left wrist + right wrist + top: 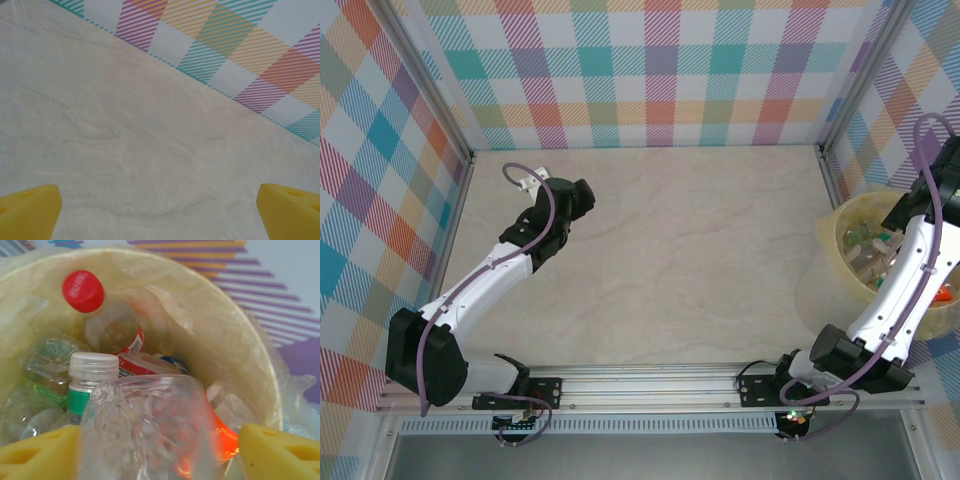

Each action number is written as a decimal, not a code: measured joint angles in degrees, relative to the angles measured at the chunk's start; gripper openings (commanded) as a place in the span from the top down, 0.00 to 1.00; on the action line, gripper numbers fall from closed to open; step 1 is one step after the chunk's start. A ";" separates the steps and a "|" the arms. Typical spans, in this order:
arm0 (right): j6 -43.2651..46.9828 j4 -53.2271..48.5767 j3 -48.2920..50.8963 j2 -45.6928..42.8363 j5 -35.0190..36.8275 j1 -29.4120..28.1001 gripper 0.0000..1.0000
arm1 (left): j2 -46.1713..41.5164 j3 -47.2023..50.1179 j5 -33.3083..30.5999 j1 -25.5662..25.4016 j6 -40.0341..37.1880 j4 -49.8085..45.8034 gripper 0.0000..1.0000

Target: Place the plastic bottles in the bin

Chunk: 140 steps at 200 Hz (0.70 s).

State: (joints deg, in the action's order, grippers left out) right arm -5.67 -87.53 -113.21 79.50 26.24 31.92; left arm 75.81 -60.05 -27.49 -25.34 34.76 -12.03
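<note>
Right gripper [159, 455] spread wide above bin [240, 360]; clear bottle [150, 425] at lower centre between pads [280, 452], gap at lower-right one. Other bottles [107, 325] heaped in bin. Left gripper [160, 212] wide, empty, over table [150, 125].

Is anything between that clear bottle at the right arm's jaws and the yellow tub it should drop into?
Nothing visible blocks it. The clear bottle sits between the jaws of the right gripper, directly over the open mouth of the bin. Below it lie other bottles already inside.
</note>
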 measured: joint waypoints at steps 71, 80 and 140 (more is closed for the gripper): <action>-2.58 0.98 -4.57 0.79 -0.11 -2.08 0.00 | -0.02 0.04 -0.83 0.00 0.37 -0.28 0.00; -2.97 1.49 -5.38 0.39 -0.42 -4.39 0.00 | -0.04 0.22 -1.22 0.00 0.37 -0.11 0.00; -5.38 7.06 -8.46 -0.04 0.83 -22.93 0.00 | -0.61 2.45 -2.64 0.07 -0.35 0.35 0.00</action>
State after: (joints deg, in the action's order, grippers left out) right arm -11.05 -80.47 -121.67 79.46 27.07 8.99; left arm 75.20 -57.60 -30.13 -25.28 34.41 -11.68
